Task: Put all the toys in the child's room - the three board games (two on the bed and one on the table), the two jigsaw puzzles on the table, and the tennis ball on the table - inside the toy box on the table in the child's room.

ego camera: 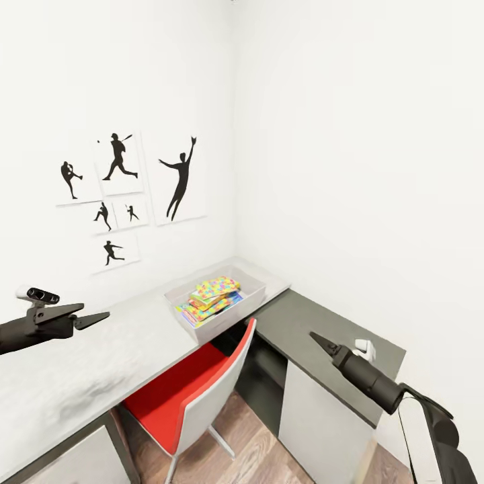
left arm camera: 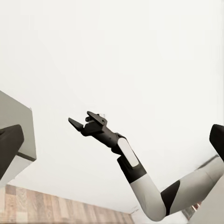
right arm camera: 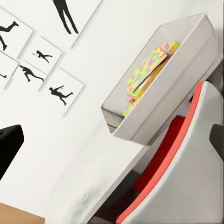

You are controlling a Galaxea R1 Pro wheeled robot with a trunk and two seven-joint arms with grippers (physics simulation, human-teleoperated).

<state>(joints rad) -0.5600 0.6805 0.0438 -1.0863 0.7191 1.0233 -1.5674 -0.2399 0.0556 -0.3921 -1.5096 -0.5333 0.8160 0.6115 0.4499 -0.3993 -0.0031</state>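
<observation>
The toy box [ego camera: 250, 304] sits at the far end of the pale grey table [ego camera: 87, 363]. On top of the pile inside it lies a jigsaw puzzle [ego camera: 216, 288] [right arm camera: 148, 66], with other flat colourful toys [ego camera: 202, 312] stacked beneath. I cannot tell which of these are board games. My left gripper [ego camera: 95, 311] hovers open above the table, well left of the box, its fingers [left arm camera: 10, 144] wide apart and empty. Over the dark cabinet, my right gripper [ego camera: 323, 343] [left arm camera: 79, 116] is open and empty, pointing toward the box. The tennis ball and the bed are out of view.
A red and white chair [ego camera: 191, 390] [right arm camera: 186, 163] is tucked under the table just below the toy box. A lower dark grey cabinet [ego camera: 316, 319] meets the table in the corner. White walls close in behind and to the right, with baseball silhouette pictures [ego camera: 121, 191].
</observation>
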